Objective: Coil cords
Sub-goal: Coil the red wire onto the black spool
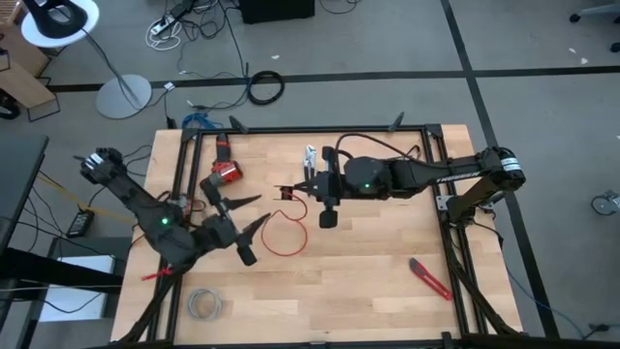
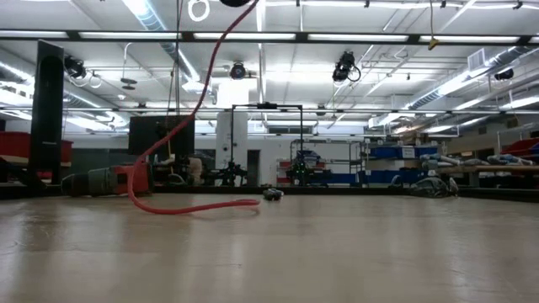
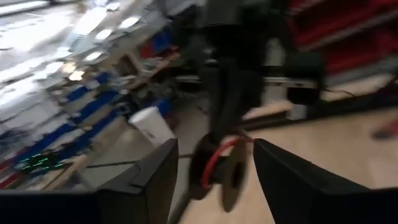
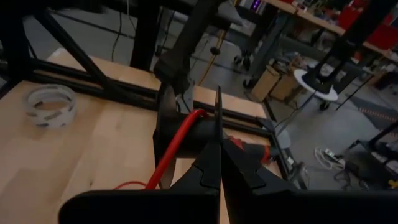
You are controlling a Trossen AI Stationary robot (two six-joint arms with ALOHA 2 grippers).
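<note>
High view shows my wire [image 1: 288, 236] in one loose loop on the desk [image 1: 368, 262], coiling barely begun; left tool [image 1: 254, 223] open, right tool [image 1: 327, 219] closed on the wire.

Counter [image 1: 368, 271]: pale wood, butcher-block strips, smooth with a matt-to-satin finish. Frame [image 1: 310, 130] around it: black metal bars, matt. Red wire [image 1: 287, 233]: thin, smooth sheath, looks plastic. Grey wire bundle [image 1: 203, 304]: pale, dull. Fingers [image 4: 211, 165] of right gripper: dark, matt, plastic-looking. Red cutter [image 1: 429, 277]: plastic-looking body.
</note>
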